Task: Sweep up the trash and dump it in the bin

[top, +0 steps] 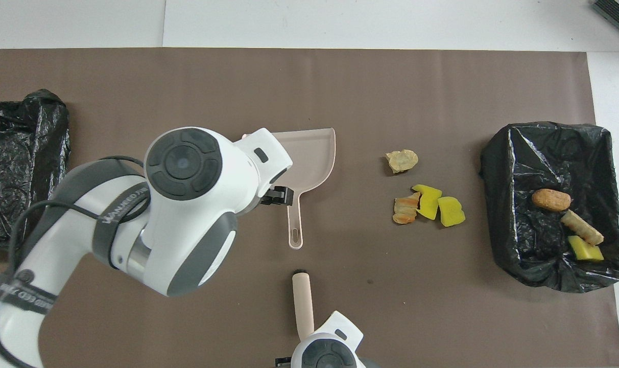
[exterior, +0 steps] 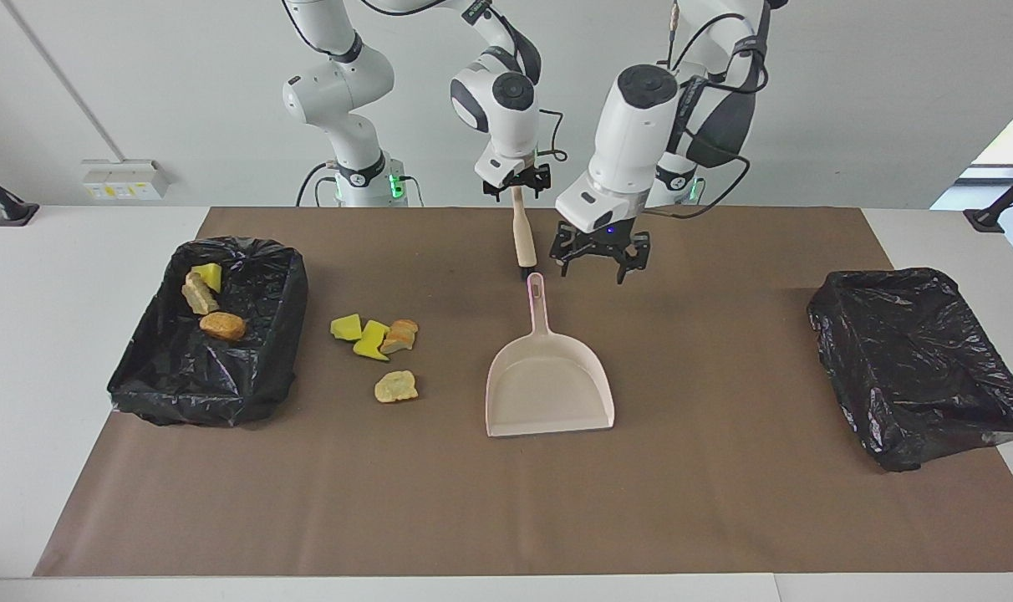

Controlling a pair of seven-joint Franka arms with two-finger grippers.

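Observation:
Several trash chunks (exterior: 373,339) (top: 428,202), yellow and tan, lie on the brown mat between the beige dustpan (exterior: 550,393) (top: 309,153) and the black-lined bin (exterior: 285,334) (top: 498,168). Three more chunks (exterior: 221,326) lie in that bin. The brush (exterior: 522,238) (top: 302,301) stands tilted, bristles down, just nearer the robots than the dustpan's handle tip. My right gripper (exterior: 517,186) is at the top end of its handle. My left gripper (exterior: 597,266) hangs open and holds nothing, well above the mat beside the dustpan handle (exterior: 537,293), toward the left arm's end.
A second black-lined bin (exterior: 916,359) (top: 28,153) with nothing in it sits at the left arm's end of the mat. In the overhead view the left arm's wrist covers one corner of the dustpan.

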